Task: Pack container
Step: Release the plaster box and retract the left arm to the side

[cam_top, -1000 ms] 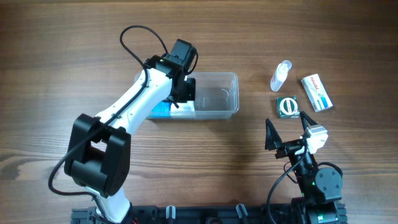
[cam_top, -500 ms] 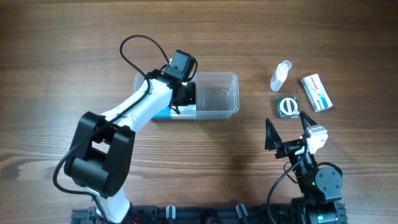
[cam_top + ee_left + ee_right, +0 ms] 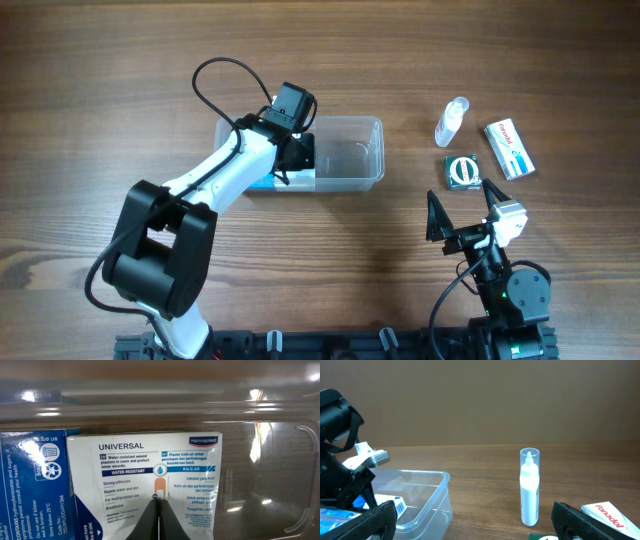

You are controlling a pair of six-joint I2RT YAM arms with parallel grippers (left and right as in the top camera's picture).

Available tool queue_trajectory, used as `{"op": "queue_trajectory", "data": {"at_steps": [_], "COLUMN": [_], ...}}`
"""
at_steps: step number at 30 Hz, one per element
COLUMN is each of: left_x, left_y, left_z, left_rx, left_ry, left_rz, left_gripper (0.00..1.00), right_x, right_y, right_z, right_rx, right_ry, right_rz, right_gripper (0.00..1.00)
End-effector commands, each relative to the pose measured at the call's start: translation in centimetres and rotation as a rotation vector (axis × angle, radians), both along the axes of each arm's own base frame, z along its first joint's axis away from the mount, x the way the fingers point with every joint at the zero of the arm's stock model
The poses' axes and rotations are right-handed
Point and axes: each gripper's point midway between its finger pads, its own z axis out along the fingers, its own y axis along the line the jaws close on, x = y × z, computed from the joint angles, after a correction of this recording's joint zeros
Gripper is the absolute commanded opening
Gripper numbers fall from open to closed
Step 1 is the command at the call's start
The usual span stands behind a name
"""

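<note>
The clear plastic container (image 3: 365, 150) sits at the table's middle. My left gripper (image 3: 296, 150) reaches down into its left half. In the left wrist view the jaws (image 3: 158, 500) are shut, with their tips against a white Hansaplast plaster packet (image 3: 145, 460) lying flat on the container floor (image 3: 260, 470), next to a blue box (image 3: 32, 485). The blue box also shows in the overhead view (image 3: 258, 178). My right gripper (image 3: 465, 208) is open and empty, at the front right, apart from the container (image 3: 427, 485).
To the right of the container stand a small clear spray bottle (image 3: 451, 120), a white Panadol box (image 3: 509, 148) and a small green box (image 3: 462, 170). The bottle (image 3: 529, 487) and the Panadol box (image 3: 610, 515) are in front of my right gripper.
The left arm's forearm shifted slightly down and right a second ago, with its gripper staying in the container. It has been still since. The right arm has not moved.
</note>
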Motion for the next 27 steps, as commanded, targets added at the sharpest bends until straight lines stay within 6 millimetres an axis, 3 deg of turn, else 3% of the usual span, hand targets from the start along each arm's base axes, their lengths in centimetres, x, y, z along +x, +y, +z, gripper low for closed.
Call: {"op": "queue_trajectory", "data": {"at_steps": [1, 4, 6, 9, 10, 13, 15, 17, 20, 24, 27], "left_x": [-1.6, -1.4, -0.6, 1.6, 2.7, 4.1, 4.8, 4.7, 2.9, 0.7, -0.5], "left_y": [1.0, 0.9, 0.7, 0.6, 0.8, 3.0, 7.2, 13.2, 20.5, 28.2, 31.9], "left_z": [-2.5, -2.1, -0.7, 4.8, 8.4, 14.0, 17.8, 21.3, 24.1, 25.4, 25.3], "left_rx": [0.051, 0.047, 0.034, -0.008, -0.035, -0.021, 0.067, 0.201, 0.299, 0.353, 0.383], "left_ry": [0.066, 0.056, 0.025, -0.083, -0.156, -0.294, -0.417, -0.515, -0.552, -0.548, -0.53], "left_rz": [0.017, 0.017, 0.013, 0.032, 0.032, 0.086, 0.184, 0.296, 0.476, 0.674, 0.772], "left_gripper": [0.05, 0.04, 0.04, 0.04, 0.06, 0.09, 0.14, 0.58, 1.0, 1.0, 1.0], "right_x": [0.0, 0.0, 0.0, 0.0, 0.0, 0.0, 0.0, 0.0, 0.0, 0.0, 0.0], "right_y": [0.1, 0.1, 0.1, 0.1, 0.1, 0.1, 0.1, 0.1, 0.1, 0.1, 0.1], "right_z": [0.1, 0.1, 0.1, 0.1, 0.1, 0.1, 0.1, 0.1, 0.1, 0.1, 0.1], "right_rx": [-0.017, -0.017, -0.016, -0.017, -0.017, -0.017, -0.017, -0.017, -0.017, -0.017, -0.017], "right_ry": [-0.011, -0.011, -0.011, -0.011, -0.011, -0.011, -0.011, -0.011, -0.011, -0.011, -0.011], "right_rz": [0.01, 0.01, 0.01, 0.01, 0.01, 0.01, 0.01, 0.01, 0.01, 0.01, 0.01], "right_gripper": [1.0, 1.0, 1.0, 1.0, 1.0, 1.0, 1.0, 1.0, 1.0, 1.0, 1.0]}}
